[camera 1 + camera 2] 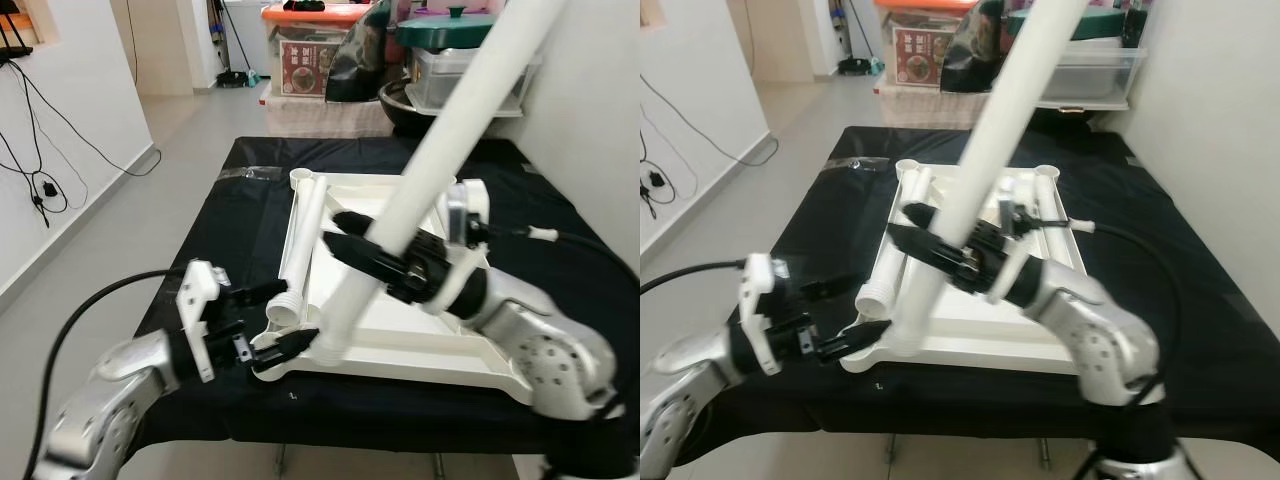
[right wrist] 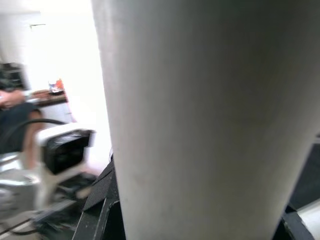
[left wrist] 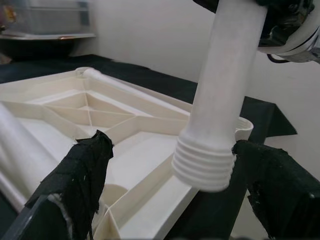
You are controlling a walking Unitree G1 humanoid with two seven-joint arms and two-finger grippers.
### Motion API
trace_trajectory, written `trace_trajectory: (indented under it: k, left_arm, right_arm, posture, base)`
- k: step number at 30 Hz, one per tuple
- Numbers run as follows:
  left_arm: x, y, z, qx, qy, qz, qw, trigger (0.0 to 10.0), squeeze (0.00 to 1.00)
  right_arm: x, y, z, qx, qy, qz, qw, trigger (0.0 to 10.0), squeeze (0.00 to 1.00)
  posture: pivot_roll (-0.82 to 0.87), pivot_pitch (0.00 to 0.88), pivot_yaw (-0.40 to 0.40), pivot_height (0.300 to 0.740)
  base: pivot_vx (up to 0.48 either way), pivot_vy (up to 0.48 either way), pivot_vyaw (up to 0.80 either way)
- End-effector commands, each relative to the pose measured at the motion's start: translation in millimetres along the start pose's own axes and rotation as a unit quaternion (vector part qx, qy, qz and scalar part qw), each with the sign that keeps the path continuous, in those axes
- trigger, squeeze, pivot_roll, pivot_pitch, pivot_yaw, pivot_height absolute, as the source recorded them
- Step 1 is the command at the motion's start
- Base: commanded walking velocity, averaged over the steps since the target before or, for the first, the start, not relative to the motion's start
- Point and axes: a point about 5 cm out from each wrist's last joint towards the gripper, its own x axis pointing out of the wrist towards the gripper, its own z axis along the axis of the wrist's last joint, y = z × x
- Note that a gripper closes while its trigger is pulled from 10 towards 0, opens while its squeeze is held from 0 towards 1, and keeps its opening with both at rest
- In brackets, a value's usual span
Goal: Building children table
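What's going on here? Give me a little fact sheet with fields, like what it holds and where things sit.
Workplace: black-covered table
Main part: white tabletop, lying underside up, ribs showing
Right gripper: shut on a long white leg, held tilted
Leg end: threaded end in the air, to the right of the near left corner socket, not yet seated
Left gripper: open, fingers either side of that corner
Spare leg: lying on the tabletop's left side
Background: storage boxes
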Motion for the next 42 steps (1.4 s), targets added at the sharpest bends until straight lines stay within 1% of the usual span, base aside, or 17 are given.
trace_trajectory:
  k: [1, 4, 5, 7, 8, 9, 10, 11, 12, 16, 18, 19, 21, 24, 29, 33, 42]
  left_arm:
    - [-0.9, -1.9, 1.3, -0.009, -0.007, 0.007, 1.000, 10.0, 0.00]
    - [-1.7, -2.0, 1.6, -0.013, -0.013, 0.020, 1.000, 10.0, 0.00]
    - [-2.6, 0.3, 1.1, -0.015, -0.014, 0.037, 0.999, 10.0, 0.00]
    - [-7.4, 12.9, -1.5, -0.001, -0.010, 0.102, 0.995, 10.0, 0.00]
    - [-11.1, 23.8, -3.4, -0.005, -0.012, 0.157, 0.987, 10.0, 0.00]
    - [-13.6, 30.6, -4.7, -0.009, -0.014, 0.192, 0.981, 10.0, 0.00]
    - [-13.6, 30.6, -4.7, -0.009, -0.014, 0.192, 0.981, 10.0, 0.00]
    - [-16.0, 37.9, -11.5, -0.024, -0.003, 0.242, 0.970, 10.0, 0.00]
    - [-14.1, 34.7, -14.6, -0.023, 0.000, 0.241, 0.970, 10.0, 0.00]
    - [-9.4, 26.9, -19.1, -0.028, 0.003, 0.231, 0.973, 10.0, 0.00]
    - [-2.0, 14.8, -23.7, -0.034, 0.002, 0.213, 0.976, 10.0, 0.00]
    - [4.3, 4.2, -27.6, -0.037, 0.002, 0.203, 0.978, 10.0, 0.00]
    - [4.3, 4.2, -27.6, -0.037, 0.002, 0.203, 0.978, 10.0, 0.00]
    - [8.6, -4.6, -32.7, -0.040, 0.006, 0.198, 0.979, 10.0, 0.00]
    - [10.6, -2.9, -33.9, -0.036, 0.007, 0.210, 0.977, 10.0, 0.00]
    - [10.7, -1.2, -33.8, -0.033, 0.008, 0.212, 0.977, 10.0, 0.00]
    - [10.8, -0.9, -34.9, -0.031, 0.010, 0.219, 0.975, 10.0, 0.00]
  right_arm:
    - [-3.6, -1.9, -0.3, -0.021, 0.007, -0.009, 1.000, 0.0, 0.00]
    - [-8.5, -7.2, -0.9, -0.030, 0.014, -0.031, 0.999, 0.0, 0.00]
    - [-11.1, -13.0, 0.0, -0.040, 0.013, -0.060, 0.997, 0.0, 0.00]
    - [-19.5, -23.5, 2.7, -0.055, 0.008, -0.115, 0.992, 0.0, 0.00]
    - [-26.0, -28.4, 4.2, -0.061, 0.005, -0.145, 0.987, 0.0, 0.00]
    - [-30.1, -30.9, 5.1, -0.064, 0.003, -0.161, 0.985, 0.0, 0.00]
    - [-30.1, -30.9, 5.1, -0.064, 0.003, -0.161, 0.985, 0.0, 0.00]
    - [-36.2, -34.3, 7.5, -0.068, -0.007, -0.195, 0.978, 0.0, 0.00]
    - [-36.9, -35.4, 8.2, -0.065, -0.016, -0.215, 0.974, 0.0, 0.00]
    - [-35.6, -34.5, 7.8, -0.062, -0.028, -0.237, 0.969, 0.0, 0.00]
    - [-28.2, -28.2, 3.2, -0.055, -0.038, -0.244, 0.967, 0.0, 0.00]
    - [-19.5, -20.7, -2.0, -0.049, -0.046, -0.240, 0.968, 0.0, 0.00]
    - [-19.5, -20.7, -2.0, -0.049, -0.046, -0.240, 0.968, 0.0, 0.00]
    - [-9.6, -14.0, -7.8, -0.042, -0.050, -0.238, 0.969, 0.0, 0.00]
    - [0.1, -6.3, -12.8, -0.031, -0.052, -0.223, 0.973, 0.0, 0.00]
    - [1.5, -5.2, -13.5, -0.024, -0.051, -0.220, 0.974, 0.0, 0.00]
    - [3.5, -0.8, -14.0, -0.019, -0.049, -0.218, 0.974, 0.0, 0.00]
  posture:
    - [-0.01, 0.000, -0.034, 0.740]
    - [-0.02, 0.000, -0.033, 0.740]
    - [-0.02, 0.000, -0.038, 0.740]
    - [-0.02, 0.000, -0.041, 0.740]
    - [-0.03, 0.000, -0.040, 0.740]
    - [-0.03, 0.000, -0.040, 0.740]
    - [-0.03, 0.000, -0.040, 0.740]
    - [-0.03, 0.000, -0.038, 0.740]
    - [-0.03, 0.000, -0.038, 0.740]
    - [-0.03, 0.000, -0.041, 0.740]
    - [-0.03, 0.000, -0.040, 0.740]
    - [-0.02, 0.000, -0.044, 0.740]
    - [-0.02, 0.000, -0.044, 0.740]
    - [-0.02, 0.000, -0.046, 0.740]
    - [-0.01, 0.000, -0.050, 0.740]
    - [-0.01, 0.000, -0.050, 0.740]
    - [-0.01, 0.000, -0.043, 0.740]
  base:
    - [0.000, 0.000, 0.00]
    - [0.000, 0.000, 0.00]
    - [0.000, 0.000, 0.00]
    - [0.000, 0.000, 0.00]
    - [0.000, 0.000, 0.00]
    - [0.000, 0.000, 0.00]
    - [0.000, 0.000, 0.00]
    - [0.000, 0.000, 0.00]
    - [0.000, 0.000, 0.00]
    - [0.000, 0.000, 0.00]
    - [0.000, 0.000, 0.00]
    - [0.000, 0.000, 0.00]
    - [0.000, 0.000, 0.00]
    - [0.000, 0.000, 0.00]
    - [0.000, 0.000, 0.00]
    - [0.000, 0.000, 0.00]
    - [0.000, 0.000, -0.77]
